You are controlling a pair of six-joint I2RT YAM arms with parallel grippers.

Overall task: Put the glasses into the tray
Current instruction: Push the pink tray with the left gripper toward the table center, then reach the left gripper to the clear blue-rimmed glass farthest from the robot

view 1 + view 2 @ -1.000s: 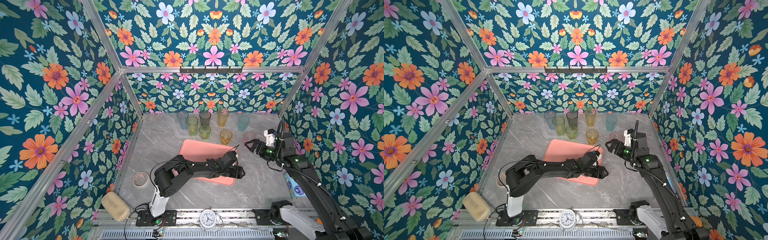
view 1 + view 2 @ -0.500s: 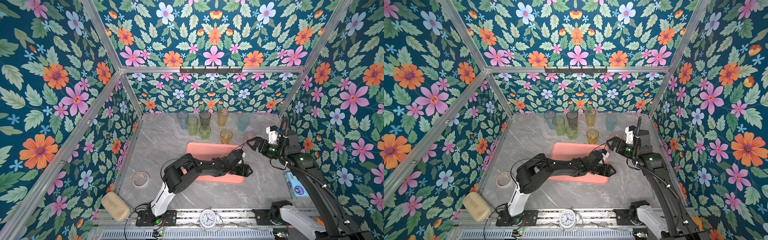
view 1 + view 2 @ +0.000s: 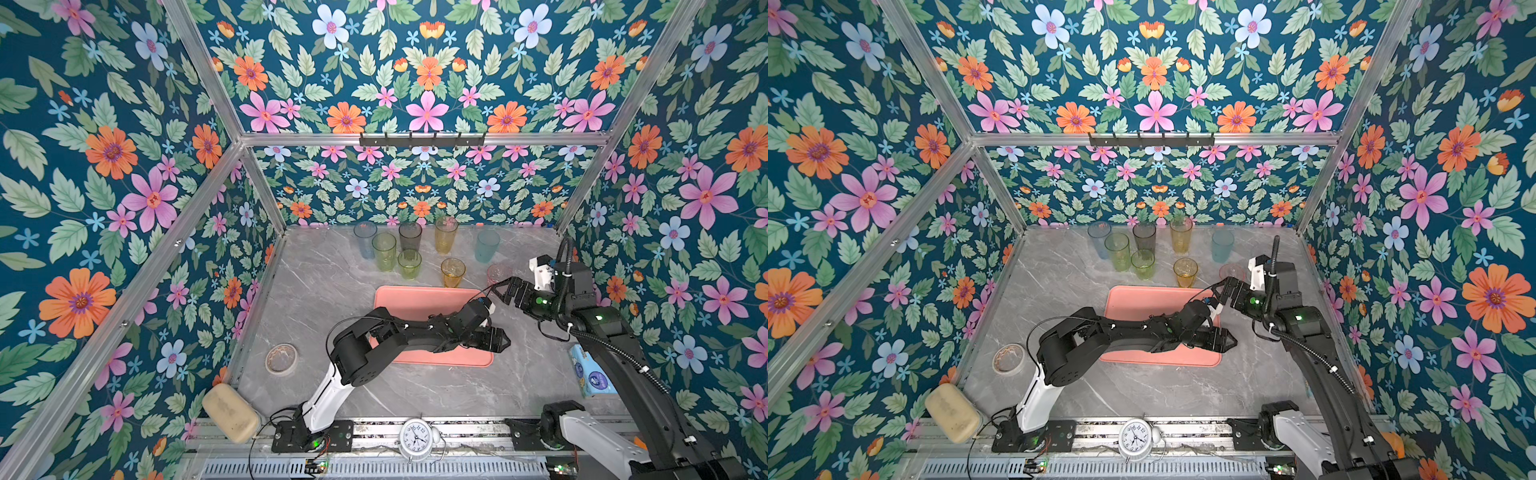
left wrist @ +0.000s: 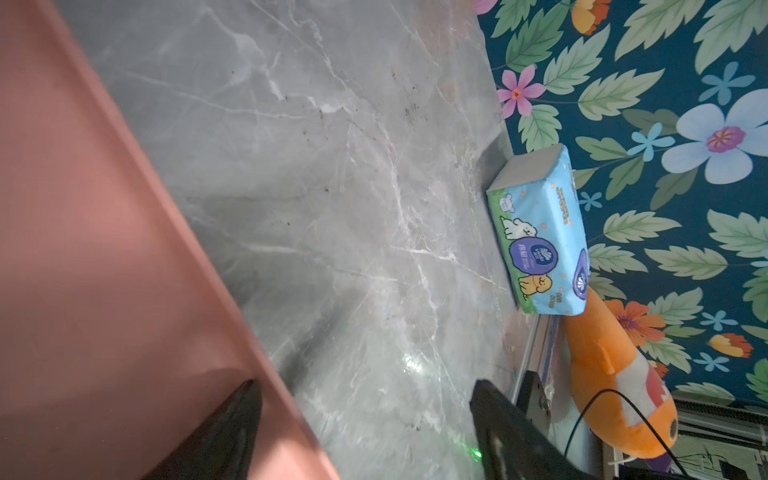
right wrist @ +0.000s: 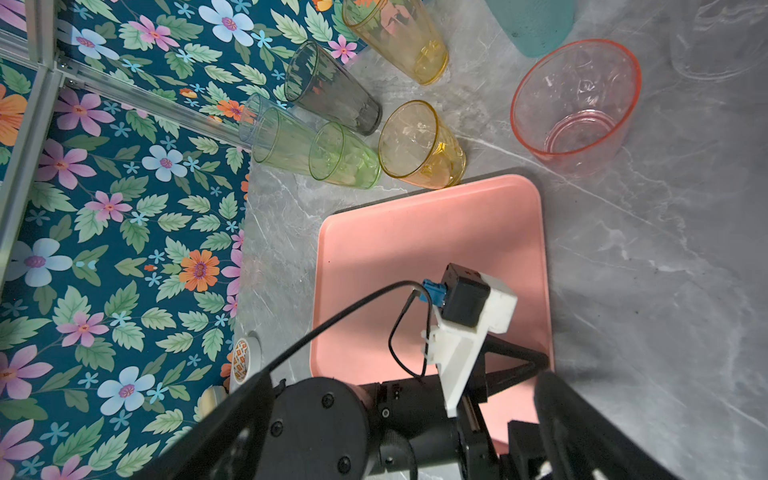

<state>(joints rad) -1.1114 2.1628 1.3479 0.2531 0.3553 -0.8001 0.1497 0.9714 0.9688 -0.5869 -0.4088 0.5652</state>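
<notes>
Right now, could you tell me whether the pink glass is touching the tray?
Apart. The right wrist view shows bare grey table between the pink glass and the tray.

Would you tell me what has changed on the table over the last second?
The tray turned from askew to square with the front edge of the table and slid slightly right. The left gripper swung right with it and now stands open astride the tray's right rim. The glasses beyond the tray and the open right gripper barely moved.
</notes>
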